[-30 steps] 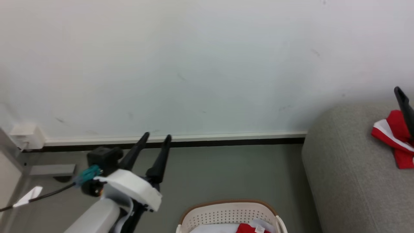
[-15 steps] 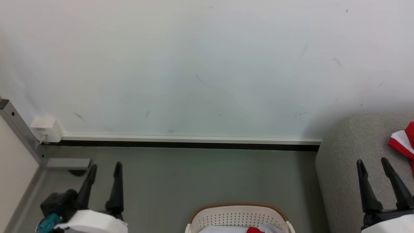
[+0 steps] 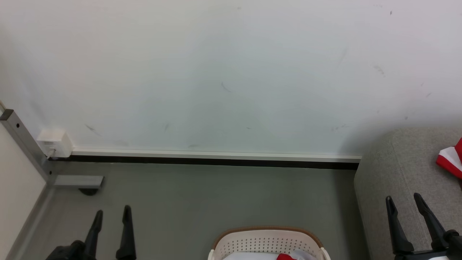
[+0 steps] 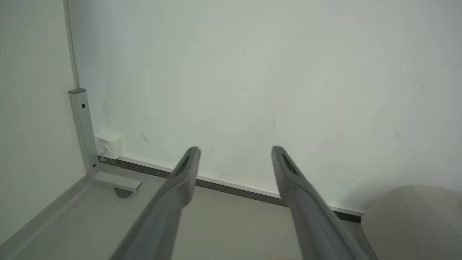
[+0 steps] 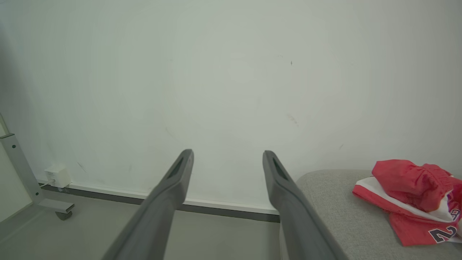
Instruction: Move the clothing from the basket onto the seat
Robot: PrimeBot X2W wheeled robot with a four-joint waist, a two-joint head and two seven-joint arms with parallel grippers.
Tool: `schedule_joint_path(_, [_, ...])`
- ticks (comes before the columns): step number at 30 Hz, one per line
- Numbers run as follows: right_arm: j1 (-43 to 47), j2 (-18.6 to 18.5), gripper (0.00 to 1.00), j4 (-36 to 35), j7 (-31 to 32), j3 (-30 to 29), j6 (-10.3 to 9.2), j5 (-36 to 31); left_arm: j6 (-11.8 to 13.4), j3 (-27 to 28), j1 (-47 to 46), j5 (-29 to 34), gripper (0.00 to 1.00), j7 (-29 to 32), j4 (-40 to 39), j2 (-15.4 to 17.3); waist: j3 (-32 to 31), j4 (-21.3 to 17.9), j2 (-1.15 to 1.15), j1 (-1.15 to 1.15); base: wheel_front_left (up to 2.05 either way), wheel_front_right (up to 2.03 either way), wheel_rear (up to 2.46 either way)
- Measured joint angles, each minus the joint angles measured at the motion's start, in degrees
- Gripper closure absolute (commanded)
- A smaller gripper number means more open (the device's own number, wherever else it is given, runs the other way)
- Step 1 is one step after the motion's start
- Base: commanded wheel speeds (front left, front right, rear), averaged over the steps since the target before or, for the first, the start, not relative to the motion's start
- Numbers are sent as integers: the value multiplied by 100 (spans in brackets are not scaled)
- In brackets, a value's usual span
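Both arms have sunk lower since a second ago — my left claw (image 3: 112,213) sits bottom left, my right claw (image 3: 403,199) bottom right, each wide and empty. Between them at the bottom edge, the basket (image 3: 249,246) holds red clothing (image 3: 284,257), barely in frame. Farther, at right, the seat (image 3: 397,169) carries another red piece (image 3: 449,161). Reaching half-blind, I could hit the brown rim (image 3: 267,229) — or tip the light basket over.

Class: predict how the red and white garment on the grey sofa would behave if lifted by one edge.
The crumpled red and white sports garment probably droops limply: it lies in soft folds on the light grey fabric sofa. It looks thin, so likely light. Bunched layers may unfold and trail.
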Motion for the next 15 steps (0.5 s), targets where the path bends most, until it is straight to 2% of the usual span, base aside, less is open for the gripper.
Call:
schedule_joint_path(8, [-14, -21, 0, 35, 0, 30, 0, 0, -343, 315, -41, 304, 0, 0, 130, -229, 8, 8, 0, 0, 0, 0, 0])
schedule_joint_path(15, [-48, -24, 0, 71, 0, 92, 0, 20, -530, 516, -62, 489, 0, 0, 238, -374, 14, -31, 0, 0, 0, 0, 0])
